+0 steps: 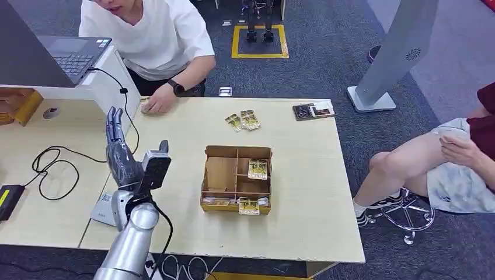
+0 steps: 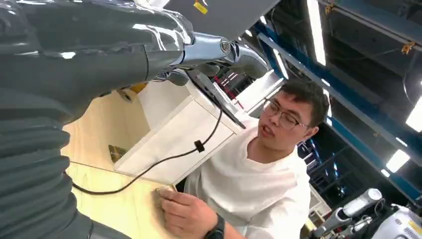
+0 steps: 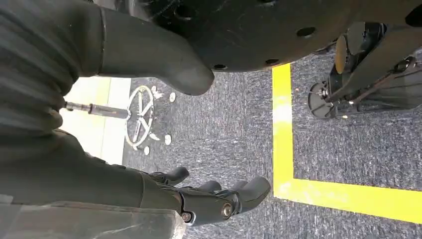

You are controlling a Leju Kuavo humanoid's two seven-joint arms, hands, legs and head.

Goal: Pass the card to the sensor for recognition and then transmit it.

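Note:
My left hand [image 1: 121, 153] is raised above the table's left part, fingers straight and apart, holding nothing; its fingers [image 2: 234, 50] point toward the person in the left wrist view. A white sensor base [image 1: 103, 209] sits on the table under my left forearm, partly hidden. A person's hand [image 1: 157, 105] presses a card [image 2: 163, 190] to the table's far edge. Two loose cards [image 1: 243, 121] lie beyond the cardboard box [image 1: 222, 175], which has cards [image 1: 257, 168] in its compartments. My right hand [image 3: 219, 201] hangs over the grey carpet, fingers loosely curled, nothing in it.
A laptop [image 1: 64, 55] stands on a white riser [image 1: 111, 87] at the far left, its black cable [image 1: 55, 169] looping over the table. A dark card holder [image 1: 313, 110] lies at the far right corner. A second person [image 1: 455, 163] sits to the right.

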